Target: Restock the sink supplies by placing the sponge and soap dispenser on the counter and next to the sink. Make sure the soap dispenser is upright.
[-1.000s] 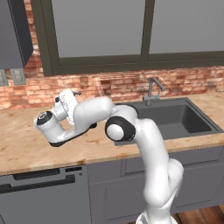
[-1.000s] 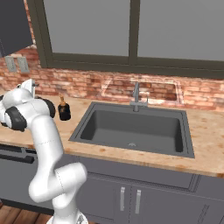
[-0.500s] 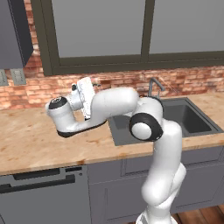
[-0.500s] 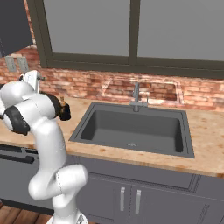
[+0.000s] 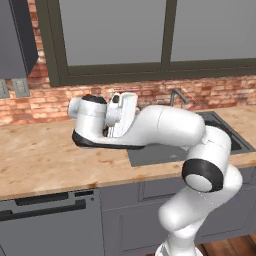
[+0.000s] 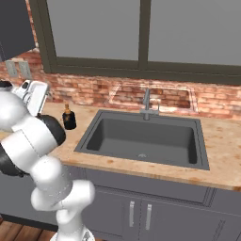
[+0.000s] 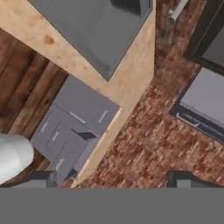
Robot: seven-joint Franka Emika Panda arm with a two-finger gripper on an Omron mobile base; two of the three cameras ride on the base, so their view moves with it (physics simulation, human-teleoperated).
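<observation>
The soap dispenser (image 6: pixel 69 117), a small black bottle with an orange-brown top, stands upright on the tan counter (image 6: pixel 221 141), just left of the dark grey sink (image 6: pixel 146 136). My white hand (image 6: pixel 36 96) hovers above the counter to the bottle's left, apart from it. In the left base view the hand (image 5: pixel 122 111) sits high over the counter (image 5: pixel 45 160), and my forearm covers the sink's left part. My gripper (image 7: pixel 113 179) is open, its fingertips (image 7: pixel 43 177) wide apart with nothing between them. The sponge is out of view.
A thin grey faucet (image 6: pixel 147 104) rises behind the sink against the red brick wall (image 6: pixel 94 92). Dark window frames run above it, and two wall sockets (image 6: pixel 18 69) sit at the left. Grey cabinets and drawers (image 5: pixel 50 220) lie under the counter.
My arm has swung right along the counter toward the sink, carrying the hand higher and closer to the bottle. The jaws stay open. The soap dispenser has not moved.
</observation>
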